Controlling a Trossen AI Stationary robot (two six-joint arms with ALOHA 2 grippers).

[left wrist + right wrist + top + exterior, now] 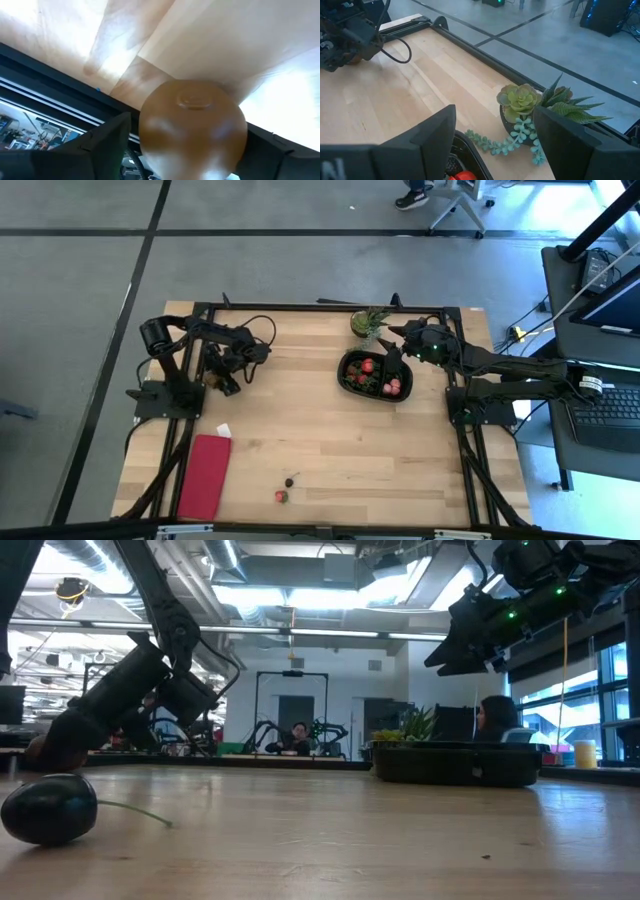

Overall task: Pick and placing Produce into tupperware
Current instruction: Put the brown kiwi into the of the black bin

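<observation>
Landmark: tupperware [372,375], black oval, far right part of table [330,450].

Nearest me, well short of tupperware: red piece [281,496] and dark berry [290,481] on bare wood; red cloth [205,476] further left.

In tupperware I see several red produce pieces [368,366].

My right gripper [392,350] hangs over tupperware's far rim, jaws apart, empty.

Far left of tupperware: my left gripper [214,379] low at table, jaws wide around brown rounded piece [192,127].

Potted plant [368,322] just beyond tupperware.
</observation>
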